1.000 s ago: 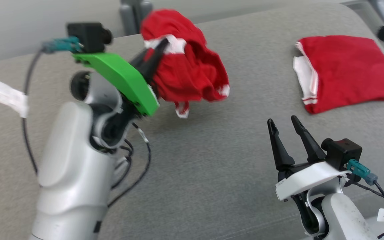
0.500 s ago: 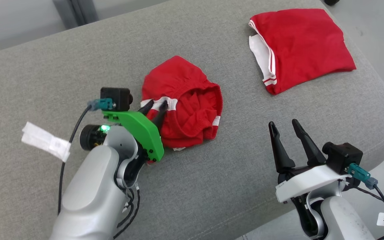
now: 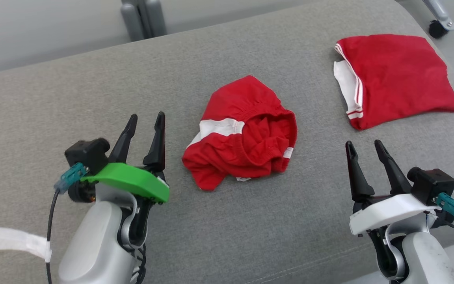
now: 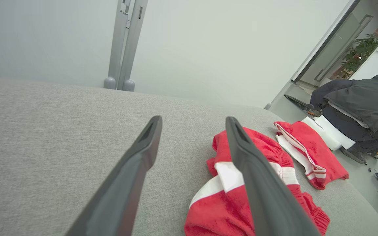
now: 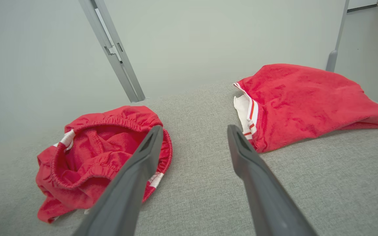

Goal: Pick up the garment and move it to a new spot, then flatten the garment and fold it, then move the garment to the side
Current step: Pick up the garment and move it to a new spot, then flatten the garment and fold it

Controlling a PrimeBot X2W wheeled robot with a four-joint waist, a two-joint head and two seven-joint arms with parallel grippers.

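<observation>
A crumpled red garment (image 3: 242,136) with white stripes and an elastic waistband lies in a heap in the middle of the grey cushion (image 3: 93,86). It also appears in the left wrist view (image 4: 228,196) and the right wrist view (image 5: 100,157). My left gripper (image 3: 147,117) stands open to the left of the garment, apart from it, with nothing between its fingers. My right gripper (image 3: 365,144) is open at the lower right, clear of the cloth.
A second red garment (image 3: 392,77), folded flat, lies at the back right of the cushion. Grey metal posts (image 3: 144,17) stand behind the cushion. A person in a dark jacket (image 4: 359,108) crouches beyond the cushion's right end. The cushion's edge curves away at the right.
My left gripper let go of the garment, opened and drew back to the left. The garment went from hanging in the air to lying on the cushion. The head camera shifted.
</observation>
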